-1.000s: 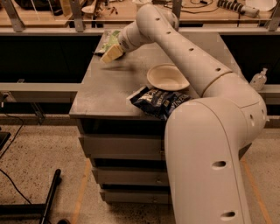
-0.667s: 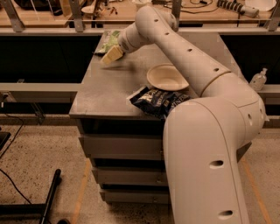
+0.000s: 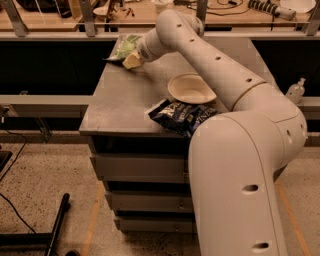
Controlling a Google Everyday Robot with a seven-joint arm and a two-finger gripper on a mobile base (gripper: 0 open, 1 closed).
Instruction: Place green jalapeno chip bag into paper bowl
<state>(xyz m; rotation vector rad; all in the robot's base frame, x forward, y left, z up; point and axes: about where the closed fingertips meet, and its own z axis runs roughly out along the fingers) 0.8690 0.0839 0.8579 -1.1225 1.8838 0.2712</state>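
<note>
The jaws are closing: the gripper (image 3: 131, 61) stays low, the green jalapeno chip bag (image 3: 123, 46) just beyond it, seemingly touching; whether it grasps I cannot tell. The paper bowl (image 3: 191, 89) lies well back along the arm (image 3: 215, 60).

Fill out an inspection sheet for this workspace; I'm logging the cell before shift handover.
Surface: grey drawer-cabinet top, carrying three items.
Job's things: small bright-green crinkly chip bag at the far left corner. Shallow off-white round paper bowl right of centre, with nothing in it, well apart from the bag.
Clutter: dark-blue chip bag at the front edge, just in front of the bowl.
Grippers: gripper at the green bag's near edge, grasp not confirmable.
Cables: black cable on the floor at left.
Surroundings: wooden bench behind, pump bottle at right, speckled floor.
</note>
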